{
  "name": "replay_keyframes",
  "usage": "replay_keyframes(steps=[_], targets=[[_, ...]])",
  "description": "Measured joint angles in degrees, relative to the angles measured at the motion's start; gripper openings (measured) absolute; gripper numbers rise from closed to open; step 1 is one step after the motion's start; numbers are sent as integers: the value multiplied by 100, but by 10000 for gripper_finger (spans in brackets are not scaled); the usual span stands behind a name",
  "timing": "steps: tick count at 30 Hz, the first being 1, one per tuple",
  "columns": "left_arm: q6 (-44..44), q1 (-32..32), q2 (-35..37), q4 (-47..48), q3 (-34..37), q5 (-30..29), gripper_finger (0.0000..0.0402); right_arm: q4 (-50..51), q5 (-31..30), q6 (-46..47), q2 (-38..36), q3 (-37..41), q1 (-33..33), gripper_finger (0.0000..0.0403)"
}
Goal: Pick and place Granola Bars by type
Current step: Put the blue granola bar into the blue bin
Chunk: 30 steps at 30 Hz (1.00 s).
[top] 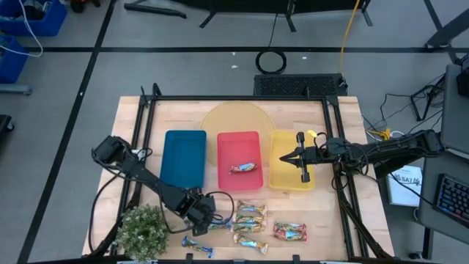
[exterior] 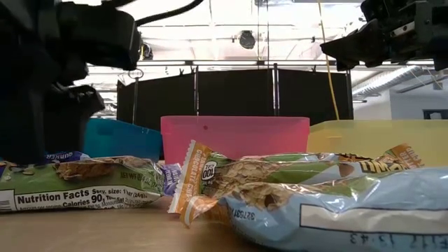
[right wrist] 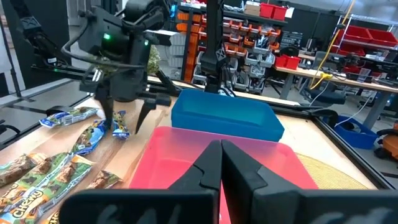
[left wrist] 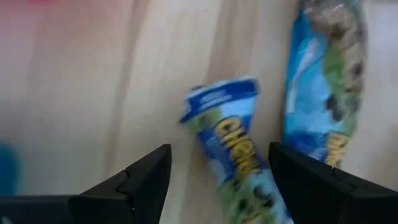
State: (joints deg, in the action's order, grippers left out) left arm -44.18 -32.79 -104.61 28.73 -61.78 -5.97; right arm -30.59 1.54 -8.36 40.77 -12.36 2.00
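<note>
My left gripper (top: 209, 218) (left wrist: 219, 151) is open and low over the table's near side. Its fingers stand on either side of a blue-silver granola bar (left wrist: 227, 146) (right wrist: 119, 123) that lies flat on the wood, without touching it. A second blue bar (left wrist: 323, 81) lies beside it. More gold-tan and red-orange bars (top: 249, 224) (top: 289, 232) lie to the right. One red-orange bar (top: 244, 168) rests in the red tray (top: 223, 139). My right gripper (top: 304, 158) (right wrist: 221, 165) is shut and empty, raised over the yellow tray (top: 282, 180).
The blue tray (top: 185, 158), the red tray and the yellow tray stand side by side at mid-table. A green potted plant (top: 143, 231) sits at the near left corner, close to my left arm. Another blue bar (top: 198, 246) lies at the near edge. A round tan mat (top: 234, 117) lies behind the trays.
</note>
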Motion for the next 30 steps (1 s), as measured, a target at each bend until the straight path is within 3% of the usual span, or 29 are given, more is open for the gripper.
replay_keyframes(steps=[4, 7, 16, 20, 23, 30], targets=[[157, 42, -82, -143, -7, 21, 261, 9, 0, 9, 9, -1, 0, 0], [298, 67, -115, -169, -13, 110, 223, 64, 0, 11, 4, 0, 0, 0], [561, 129, 42, -183, -58, 532, 25, 90, 0, 8, 0, 0, 0, 0], [618, 218, 315, 22, -258, 473, 31, 89, 0, 5, 0, 0, 0, 0], [906, 233, 630, 749, -682, 244, 40, 90, 0, 4, 0, 0, 0, 0], [1104, 442, 1471, 3898, -1628, -1107, 18, 90, 0, 0, -2, 0, 0, 0]])
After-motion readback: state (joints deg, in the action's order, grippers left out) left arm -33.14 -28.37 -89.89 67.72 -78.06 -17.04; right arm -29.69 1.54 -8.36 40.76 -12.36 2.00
